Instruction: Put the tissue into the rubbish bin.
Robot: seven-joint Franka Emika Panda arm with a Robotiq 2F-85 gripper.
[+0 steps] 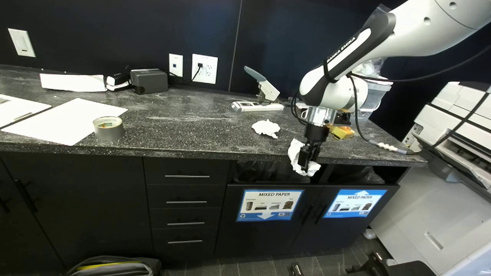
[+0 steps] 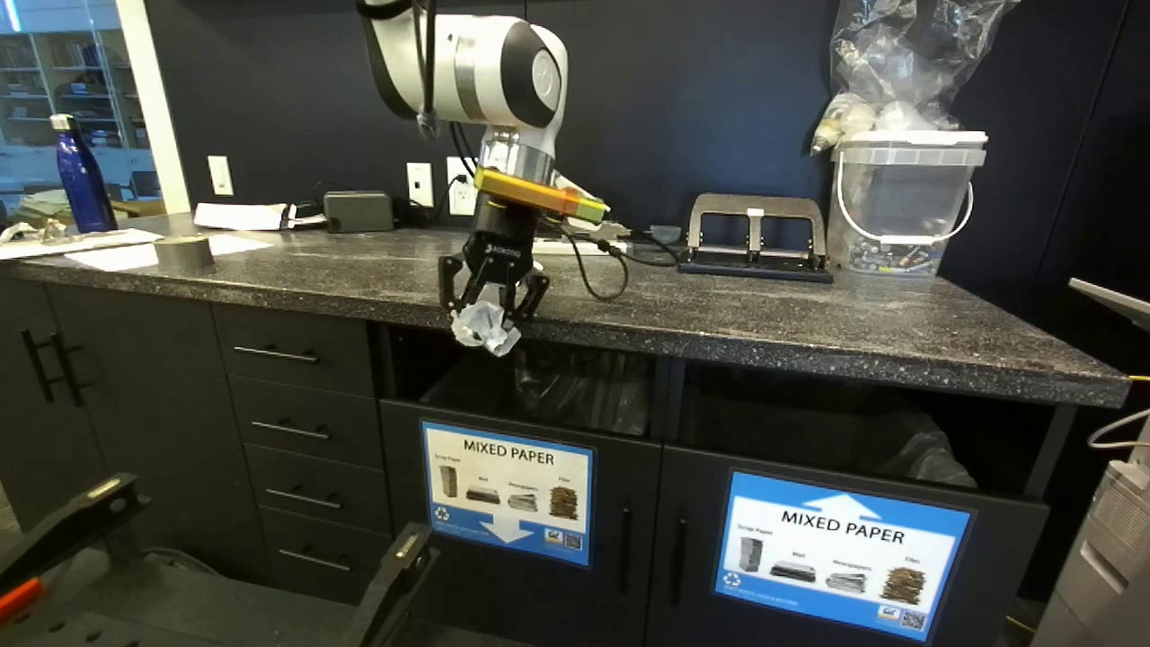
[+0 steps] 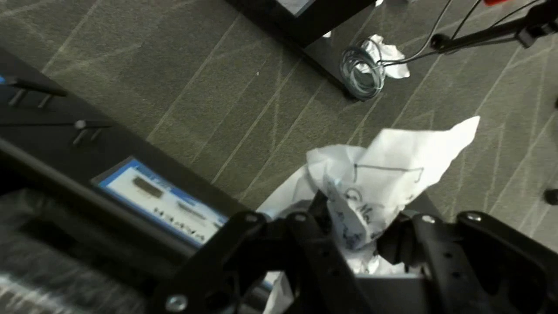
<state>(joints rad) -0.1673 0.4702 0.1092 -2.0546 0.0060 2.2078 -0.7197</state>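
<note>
Crumpled white tissue (image 3: 379, 185) held in mid-air near a built-in rubbish bin (image 2: 1002, 548). The fingers (image 1: 303, 156), pointing downward from the robot arm (image 2: 490, 72), are clenched on the tissue, which lies between them. In an exterior view the tissue (image 2: 486, 326) bulges out below their tips; in the wrist view a pointed corner reaches well past them, and dark handwriting (image 3: 357, 200) crosses the folds.

The tissue hangs by the front edge of the tabletop (image 2: 764, 313); the wrist view shows floor (image 3: 196, 87) beyond it. From where I stand, whether it touches that edge cannot be told. In both exterior views it is seen against the slot of the twin compartment (image 2: 503, 593), whose mostly white sign (image 2: 508, 476) carries a downward arrow. The rubbish bin adjoins this compartment, on the side nearer the white printer (image 1: 456, 111); its blue picture sign (image 2: 840, 553) has an arrow pointing up, and a plastic liner (image 1: 356, 176) shows in its slot.

On the tabletop, a second crumpled white piece (image 1: 266, 127) lies in front of a stapler (image 1: 264, 109) with its arm raised. A roll of tape (image 1: 109, 131) stands at the edge of a white sheet (image 1: 69, 119). A hole punch (image 2: 755, 213) stands just beside a tub (image 2: 898, 202), above which rises a clear plastic bag (image 2: 907, 54). Well apart from these, toward the opposite end, stands a blue bottle (image 2: 85, 184).
</note>
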